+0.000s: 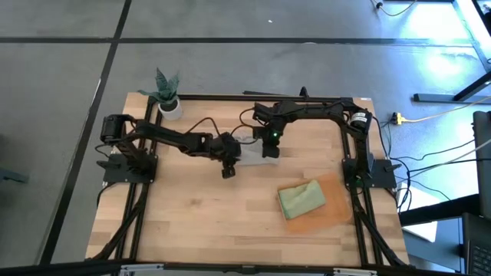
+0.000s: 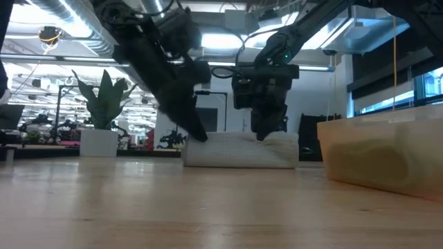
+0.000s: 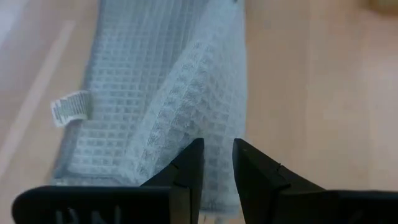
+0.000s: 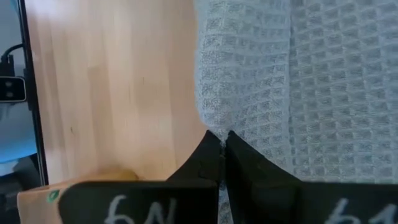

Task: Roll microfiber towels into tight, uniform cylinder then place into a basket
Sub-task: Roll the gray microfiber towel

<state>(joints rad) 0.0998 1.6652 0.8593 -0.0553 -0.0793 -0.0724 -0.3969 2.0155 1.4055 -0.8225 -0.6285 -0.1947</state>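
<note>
The pale grey towel (image 1: 249, 147) lies as a folded, partly rolled bundle on the table's far middle; it also shows in the low view (image 2: 239, 149). My left gripper (image 1: 229, 159) is at its left end and my right gripper (image 1: 269, 144) at its right end, only the right one shut on it. The sage green towel (image 1: 301, 198) lies bundled in the orange-brown basket (image 1: 334, 211) at the near right. My left gripper (image 3: 217, 155) is part open at a raised fold (image 3: 208, 134) of the grey towel, holding nothing, at the towel's left end, slanting down from the table's left. The towel rests on the table. My right gripper (image 4: 224, 142) pinches the grey towel's folded edge (image 4: 214, 124) between its nearly closed fingertips, coming from above and pointing down (image 2: 266, 128). How many layers it has I cannot tell. The towel lies on the table below it.
A small potted plant (image 1: 167, 96) stands at the table's far left corner. The basket's wall (image 2: 377, 155) rises close by on the right in the low view. Bare wooden tabletop (image 1: 199, 207) lies at the near left.
</note>
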